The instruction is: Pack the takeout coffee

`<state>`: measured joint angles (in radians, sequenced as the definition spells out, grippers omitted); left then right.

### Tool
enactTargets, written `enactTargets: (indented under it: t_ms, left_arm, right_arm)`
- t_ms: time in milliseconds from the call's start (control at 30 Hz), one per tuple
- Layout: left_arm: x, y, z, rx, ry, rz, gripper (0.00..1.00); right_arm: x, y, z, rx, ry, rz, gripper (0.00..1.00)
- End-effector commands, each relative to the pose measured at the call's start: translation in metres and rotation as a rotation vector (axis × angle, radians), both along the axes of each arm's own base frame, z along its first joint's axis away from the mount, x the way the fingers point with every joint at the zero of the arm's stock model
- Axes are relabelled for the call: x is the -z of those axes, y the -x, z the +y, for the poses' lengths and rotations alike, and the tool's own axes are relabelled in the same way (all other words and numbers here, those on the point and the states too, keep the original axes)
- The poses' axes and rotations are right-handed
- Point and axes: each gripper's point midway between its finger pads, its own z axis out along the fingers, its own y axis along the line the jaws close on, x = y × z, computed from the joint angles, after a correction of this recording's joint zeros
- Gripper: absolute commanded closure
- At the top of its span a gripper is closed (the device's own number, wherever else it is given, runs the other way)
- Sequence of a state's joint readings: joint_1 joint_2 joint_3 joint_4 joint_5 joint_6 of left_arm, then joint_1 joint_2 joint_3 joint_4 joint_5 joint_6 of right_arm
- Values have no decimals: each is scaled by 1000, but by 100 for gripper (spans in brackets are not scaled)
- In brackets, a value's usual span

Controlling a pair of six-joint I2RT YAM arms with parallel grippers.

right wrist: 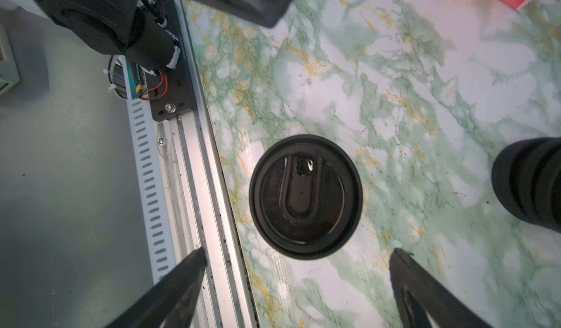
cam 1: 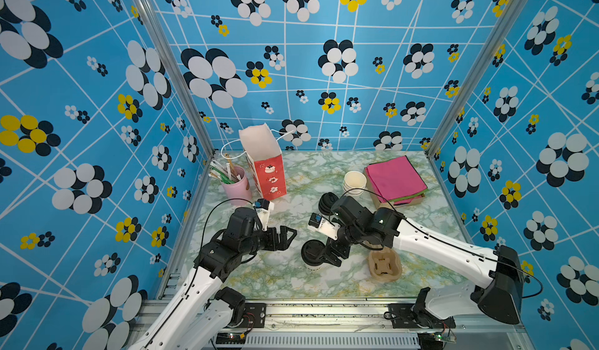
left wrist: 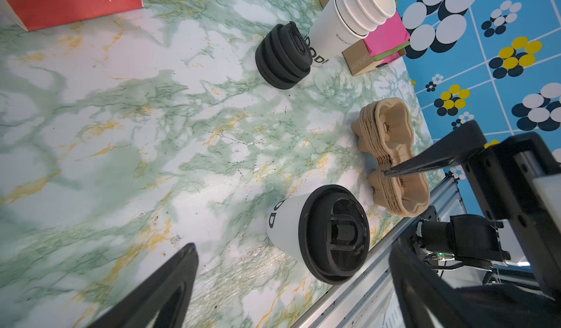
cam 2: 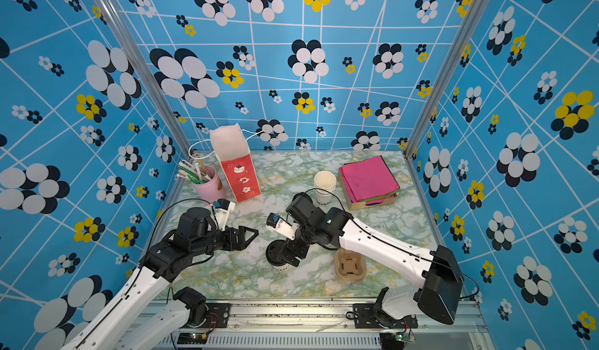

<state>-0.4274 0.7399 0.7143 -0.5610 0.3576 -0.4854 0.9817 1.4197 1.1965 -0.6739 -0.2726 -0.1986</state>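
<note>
Pre-grasp: right gripper (right wrist: 300, 255) hovers, fingers wide, over the black-lidded white paper coffee cup (cam 1: 310, 251), left gripper (cam 1: 287, 238) beside, fingers wide too; next, lower and close on it.

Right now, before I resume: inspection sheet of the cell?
Surface: marble-print table, no spill seen.
Job's things: takeout coffee upright, lidded, near the front rail.
Clutter: red paper bag, pink stirrer cup, lidless cup stack, black lid stack, napkin box, pulp carrier stack.
Grippers: left gripper open, beside the coffee, apart; right gripper open above the lid, not touching.
Cables: a black cable loops above each arm.
Surroundings: blue flower-print walls on three sides.
</note>
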Motion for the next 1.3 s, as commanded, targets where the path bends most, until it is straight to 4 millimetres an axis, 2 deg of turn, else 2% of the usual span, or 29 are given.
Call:
enactTargets:
  t_ms: [0,133,433,700,1133,1267]
  left_arm:
    - [-2,-1,10,-39,-16,-6,1]
    - [-1,-2,14,-57,-13,0,1]
    - [3,-3,14,-67,7,9,1]
    - [5,-4,14,-68,15,13,1]
    - [8,-6,13,-73,27,21,1]
    - [8,-6,12,-72,31,22,1]
  right_arm:
    - [10,6,16,-61,-15,-11,4]
    - [28,6,16,-67,48,-44,4]
    - [47,1,20,-59,94,-90,5]
    - [53,-4,20,-48,119,-118,6]
    - [66,-7,9,-31,187,-143,22]
    - [66,-7,8,-25,191,-142,23]
